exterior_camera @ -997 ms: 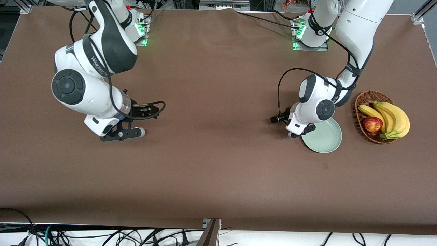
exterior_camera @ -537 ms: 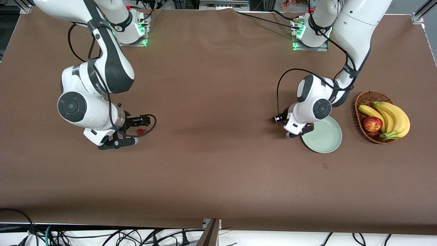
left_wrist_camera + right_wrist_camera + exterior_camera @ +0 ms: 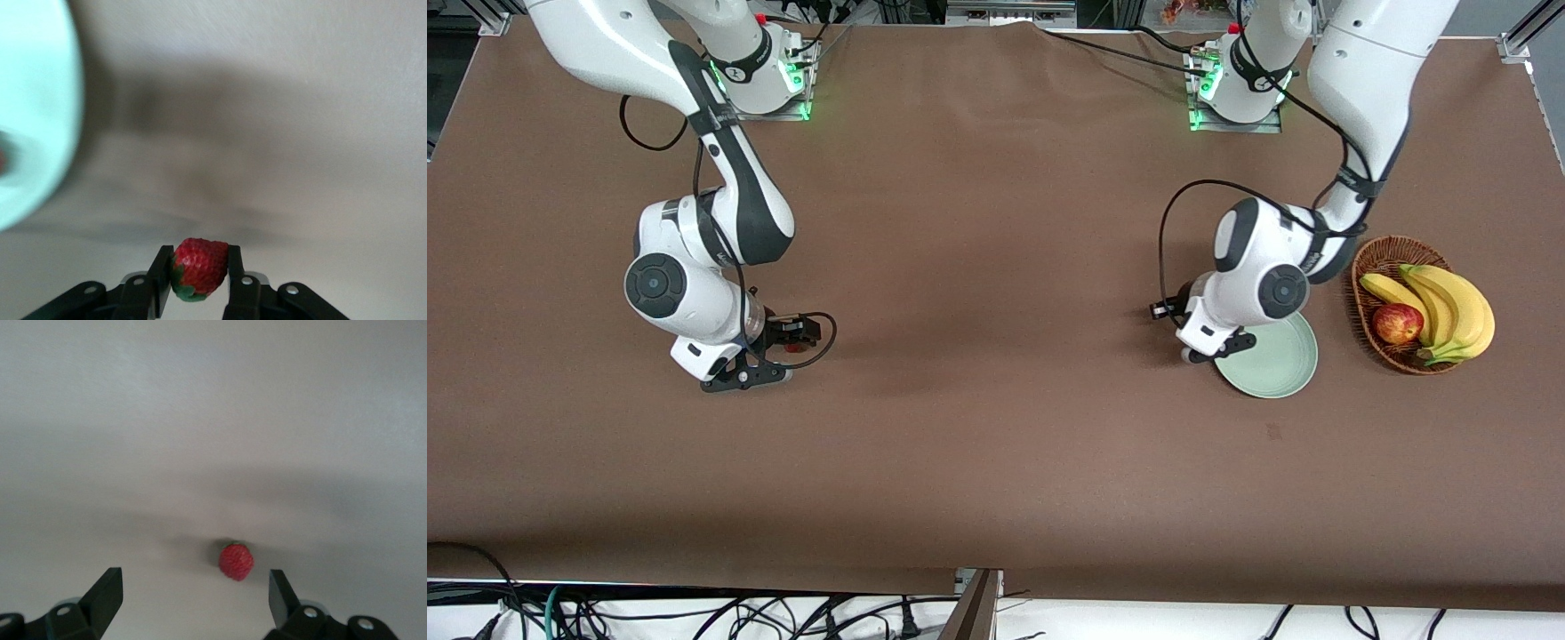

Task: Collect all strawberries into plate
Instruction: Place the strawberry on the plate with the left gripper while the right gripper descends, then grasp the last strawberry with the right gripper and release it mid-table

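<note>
Left end effector point(image 3: 197, 273) clamps strawberry point(image 3: 199, 267) beside plate point(image 3: 33, 120).

Right gripper point(image 3: 193, 590) hangs over the table point(image 3: 213, 420), fingers point(image 3: 107, 590) spread wide, one strawberry point(image 3: 236, 561) lying on the cloth between them, touching neither.

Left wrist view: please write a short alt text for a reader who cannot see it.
A red strawberry is clamped between the left gripper's two black fingers, above the brown table. Part of the pale green plate shows at the picture's edge.
</note>
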`<state>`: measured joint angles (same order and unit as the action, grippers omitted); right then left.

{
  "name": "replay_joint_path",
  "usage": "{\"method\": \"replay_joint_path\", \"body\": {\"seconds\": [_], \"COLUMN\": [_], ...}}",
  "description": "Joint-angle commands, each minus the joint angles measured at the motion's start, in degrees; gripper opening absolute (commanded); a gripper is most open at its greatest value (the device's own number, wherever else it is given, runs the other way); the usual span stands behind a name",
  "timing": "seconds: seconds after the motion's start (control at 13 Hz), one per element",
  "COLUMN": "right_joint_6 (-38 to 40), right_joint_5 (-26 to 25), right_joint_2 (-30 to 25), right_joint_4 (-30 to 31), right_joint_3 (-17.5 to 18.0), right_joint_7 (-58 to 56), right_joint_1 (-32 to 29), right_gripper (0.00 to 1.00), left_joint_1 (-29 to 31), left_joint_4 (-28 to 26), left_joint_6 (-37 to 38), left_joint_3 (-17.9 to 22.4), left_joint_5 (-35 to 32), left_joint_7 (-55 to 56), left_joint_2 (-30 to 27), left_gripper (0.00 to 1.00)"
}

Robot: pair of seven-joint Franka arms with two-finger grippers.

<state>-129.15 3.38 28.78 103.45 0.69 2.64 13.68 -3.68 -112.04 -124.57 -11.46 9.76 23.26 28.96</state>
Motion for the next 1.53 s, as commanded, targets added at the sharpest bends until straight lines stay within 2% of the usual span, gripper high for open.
{"method": "replay_joint_path", "body": {"seconds": [0.0, 0.23, 0.38, 0.46, 0.54, 0.92, 1.3, 1.46], "right_joint_6": [-2.24, -4.78, -9.07, -10.75, -11.12, -11.38, -11.47, -11.30], "right_joint_5": [0.32, 0.49, 0.40, 0.40, 0.40, 0.40, 0.58, 0.75], "right_joint_2": [-0.22, 1.80, 1.81, 2.07, 2.33, 1.81, 1.81, 1.81], "right_joint_4": [2.28, 3.15, 6.05, 6.93, 7.11, 10.01, 10.28, 10.02], "right_joint_3": [0.27, 0.36, 0.28, 0.27, 0.27, 0.36, 0.36, 0.54], "right_joint_7": [-1.41, -1.41, -1.41, -1.41, -1.41, -2.55, -3.61, -3.35], "right_joint_1": [-1.02, -1.47, -1.38, -1.47, -1.38, -1.47, -1.82, -1.82], "right_gripper": [0.96, 0.94, 0.88, 0.85, 0.82, 0.63, 0.29, 0.23], "left_joint_1": [4.80, 9.81, 13.07, 14.30, 15.01, 15.54, 15.10, 14.75], "left_joint_4": [7.95, 11.75, 13.59, 13.60, 13.51, 13.69, 15.71, 17.72], "left_joint_6": [11.60, 14.10, 13.92, 13.66, 13.57, 13.74, 15.23, 17.77], "left_joint_3": [-0.05, -0.05, -0.05, -0.05, -0.05, -0.23, -0.93, -0.93], "left_joint_5": [-4.04, -6.76, -9.22, -9.76, -9.76, -9.32, -8.97, -8.97], "left_joint_7": [-6.19, -18.03, -27.00, -30.08, -31.42, -31.70, -30.82, -30.82], "left_joint_2": [-0.84, 0.56, 3.19, 3.90, 5.04, 5.40, 4.88, 4.88], "left_gripper": [0.14, 0.15, 0.19, 0.33, 0.99, 1.00, 1.00, 1.00]}}
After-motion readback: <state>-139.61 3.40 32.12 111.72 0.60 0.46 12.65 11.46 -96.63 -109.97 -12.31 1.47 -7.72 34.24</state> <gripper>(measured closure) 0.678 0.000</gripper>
